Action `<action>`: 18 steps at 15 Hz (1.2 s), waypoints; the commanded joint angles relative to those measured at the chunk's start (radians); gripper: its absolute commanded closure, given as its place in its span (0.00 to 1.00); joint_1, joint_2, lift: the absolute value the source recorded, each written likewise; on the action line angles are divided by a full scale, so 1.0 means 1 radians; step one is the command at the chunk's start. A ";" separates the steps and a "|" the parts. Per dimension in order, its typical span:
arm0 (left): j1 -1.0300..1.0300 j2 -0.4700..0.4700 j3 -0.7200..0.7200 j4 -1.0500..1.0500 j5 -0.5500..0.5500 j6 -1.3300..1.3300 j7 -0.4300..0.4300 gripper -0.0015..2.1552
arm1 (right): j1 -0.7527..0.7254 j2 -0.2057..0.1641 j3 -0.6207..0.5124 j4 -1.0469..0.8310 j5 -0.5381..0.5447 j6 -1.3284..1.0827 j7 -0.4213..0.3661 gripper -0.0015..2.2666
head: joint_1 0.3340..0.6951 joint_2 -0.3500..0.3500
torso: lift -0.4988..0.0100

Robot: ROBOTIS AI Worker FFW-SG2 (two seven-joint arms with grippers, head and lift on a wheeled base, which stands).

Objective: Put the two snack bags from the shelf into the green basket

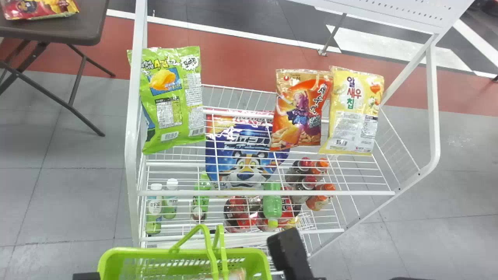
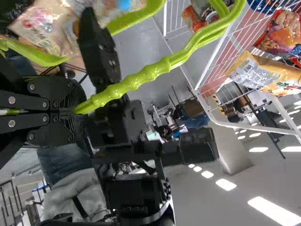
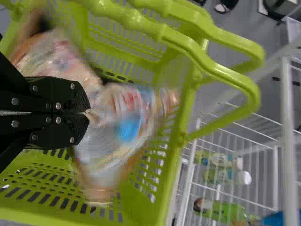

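Snack bag (image 3: 127, 122), blurred, is pinched at its edge in the closed tips of my right gripper (image 1: 288, 252), within the green basket (image 1: 136, 252). I can't tell how many bags are in there. My left gripper (image 1: 86, 276) is clamped on the basket's handle (image 2: 136, 81), the right one reaching over the basket beside it. On the white wire shelf (image 1: 268, 193) beyond, I see a green bag (image 1: 173, 101) towards the left, with an orange bag (image 1: 299, 112) and a yellow bag (image 1: 354, 112) next to each other towards the right. Between the green and orange ones, a blue bag (image 1: 245, 155) shows through the wires. Bottles (image 1: 154, 208) stand lower down, also seen through the wires.
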 commanded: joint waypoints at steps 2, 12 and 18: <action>0.001 0.000 0.000 -0.002 -0.003 0.000 0.000 0.98 | -0.049 -0.004 0.032 0.068 0.014 0.014 -0.001 0.32 | 1.00 0.00 | 0.97; -0.002 -0.001 0.002 0.005 -0.005 -0.003 -0.006 0.98 | -0.050 0.033 -0.237 -0.070 -0.021 0.014 0.007 0.04 | 1.00 0.00 | 0.97; -0.002 0.000 0.002 0.013 -0.005 -0.006 -0.014 0.98 | -0.119 0.068 -0.296 0.096 -0.044 -0.841 -0.003 0.04 | 1.00 0.00 | 0.97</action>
